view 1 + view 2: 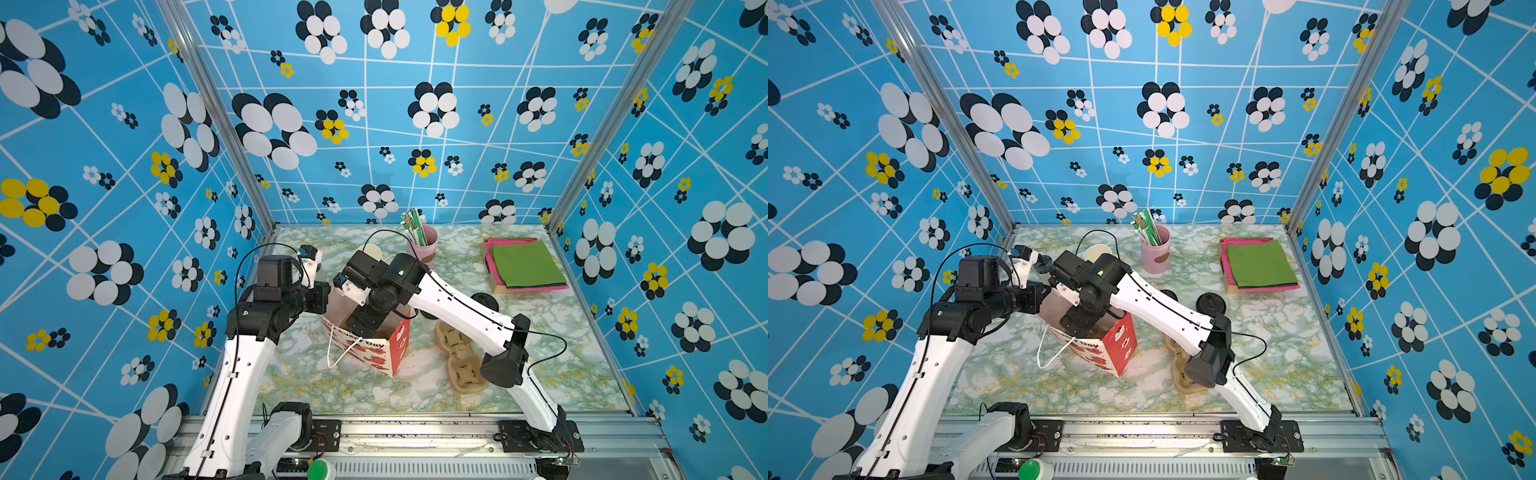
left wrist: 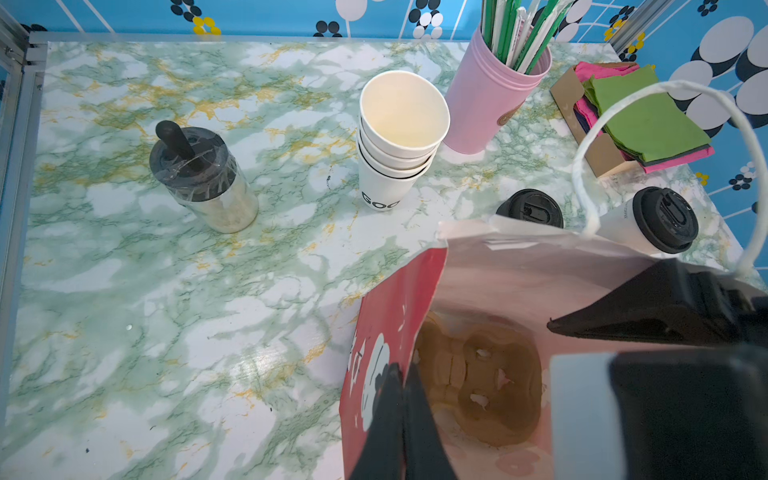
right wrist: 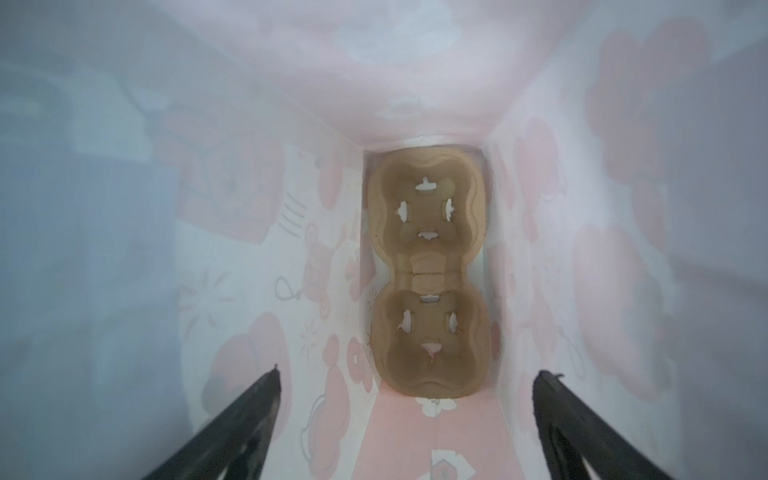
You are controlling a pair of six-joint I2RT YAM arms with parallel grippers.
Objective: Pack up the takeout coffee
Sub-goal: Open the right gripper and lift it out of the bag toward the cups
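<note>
Our left gripper (image 2: 402, 372) pinches the bag (image 2: 519, 270); right gripper (image 3: 409, 372) gapes empty inside. We judge the takeout coffee (image 2: 652, 224) light, crushable: grip mid-wall.

Bright, even light; shadows soft and short.
Top views bow at edges. Right wrist view hazy, pink-tinted inside the paper bag (image 3: 415, 83); faint sheen on tabletop (image 2: 266, 353).

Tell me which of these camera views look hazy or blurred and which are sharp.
Right wrist view: dim, pink-tinted light through the paper bag, everything hazy, the cup carrier soft. Left wrist view: the table and stacked cups crisp, the near left gripper blurred. Both top views: evenly lit and sharp, but the wide lens bends the frame posts.
</note>
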